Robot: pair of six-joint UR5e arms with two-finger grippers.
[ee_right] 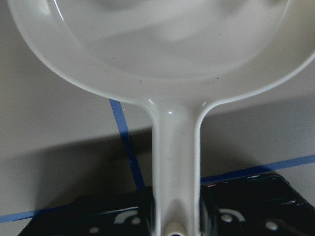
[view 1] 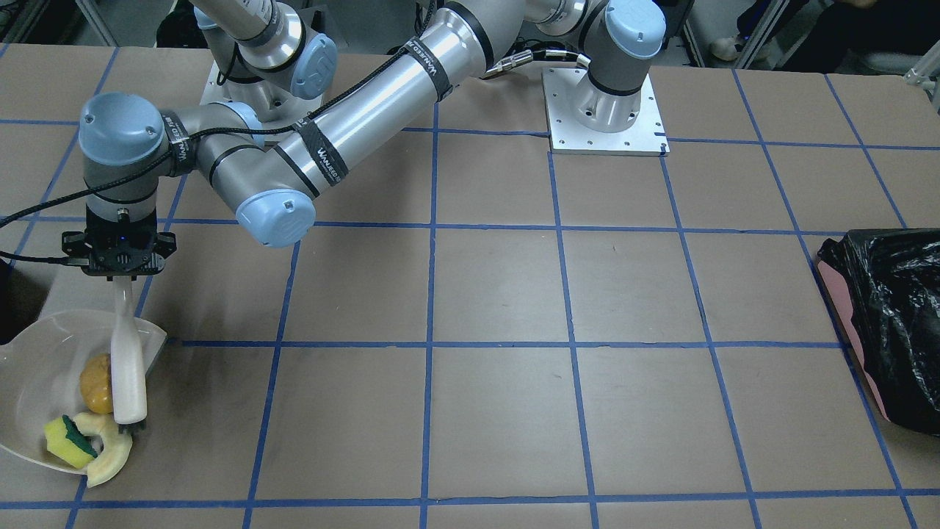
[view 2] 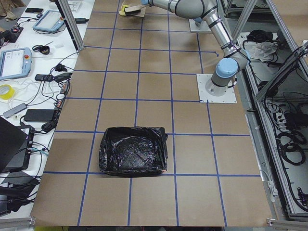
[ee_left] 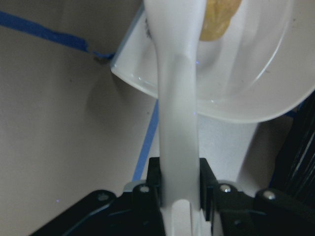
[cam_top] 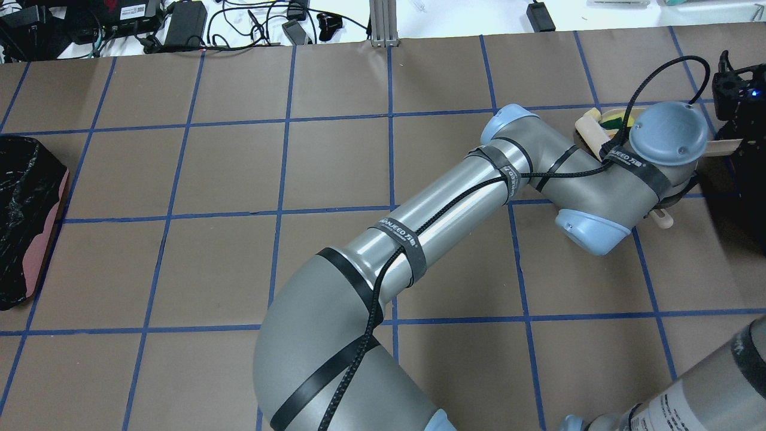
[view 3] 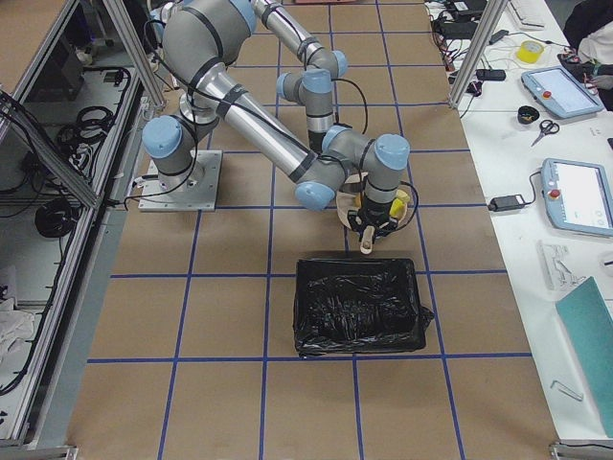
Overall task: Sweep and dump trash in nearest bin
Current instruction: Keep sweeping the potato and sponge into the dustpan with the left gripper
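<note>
My left gripper (view 1: 123, 278) reaches across the table and is shut on a white brush (view 1: 128, 367), seen close in the left wrist view (ee_left: 179, 191). The brush head rests at the mouth of a white dustpan (view 1: 44, 360). The orange-yellow oval (view 1: 94, 382) lies in the pan beside the brush. The yellow-and-green wedge (view 1: 67, 441) sits at the pan's lip. The pale peel (view 1: 110, 450) lies half on the table there. My right gripper (ee_right: 174, 206) is shut on the dustpan handle (ee_right: 174, 147). The dark bin (view 3: 359, 307) stands just past the pan, a sliver in the front view (view 1: 11, 294).
A pink-sided bin lined with a black bag (view 1: 888, 323) stands at the table's far other end, also in the overhead view (cam_top: 27, 215). My left arm's long forearm (cam_top: 443, 209) lies across the table's middle. Blue tape lines grid the brown tabletop (view 1: 499, 411).
</note>
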